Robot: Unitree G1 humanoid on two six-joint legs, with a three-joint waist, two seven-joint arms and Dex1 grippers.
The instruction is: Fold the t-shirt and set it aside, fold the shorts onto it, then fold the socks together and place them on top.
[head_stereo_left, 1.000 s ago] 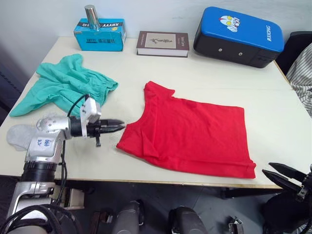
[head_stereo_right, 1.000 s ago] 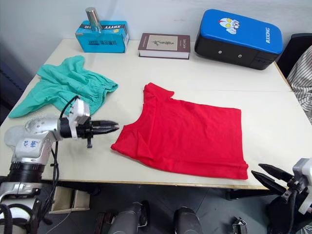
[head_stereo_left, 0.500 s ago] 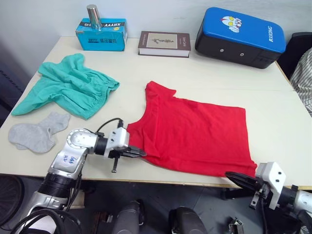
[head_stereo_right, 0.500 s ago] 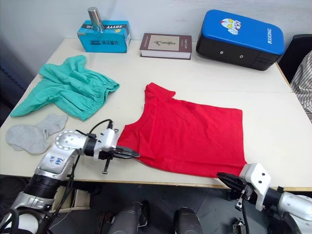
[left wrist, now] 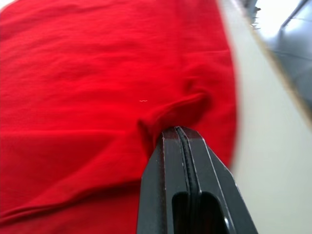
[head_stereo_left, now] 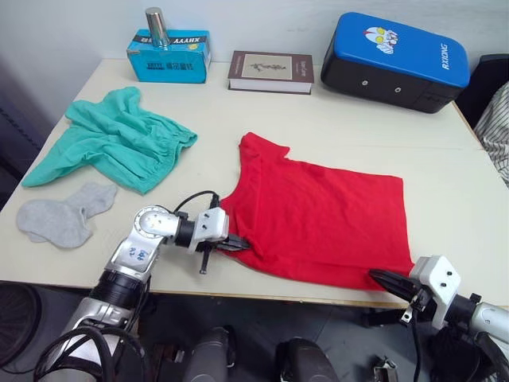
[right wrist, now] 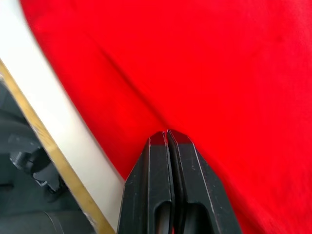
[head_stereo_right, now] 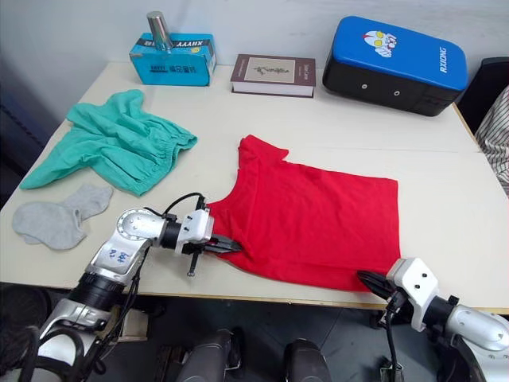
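Note:
The red t-shirt [head_stereo_left: 322, 215] lies flat, folded once, in the middle of the table. My left gripper [head_stereo_left: 241, 245] is shut on its near left corner, and the cloth puckers at the closed tips [left wrist: 179, 129]. At the front table edge, my right gripper [head_stereo_left: 377, 277] is shut on the near right corner of the t-shirt [right wrist: 209, 73]. The teal shorts [head_stereo_left: 111, 139] lie crumpled at the far left. In front of the shorts, the grey socks rest untouched.
A blue box [head_stereo_left: 169, 56] with a metal cylinder [head_stereo_left: 153, 20] on it, a brown book [head_stereo_left: 270, 72] and a blue-and-black pad [head_stereo_left: 394, 57] line the back of the table. Striped cloth [head_stereo_left: 497, 127] hangs past the right edge.
My left gripper moved right and nearer, onto the shirt's near left corner, uncovering the socks. My right gripper came in from beyond the table edge and shut on the near right corner.

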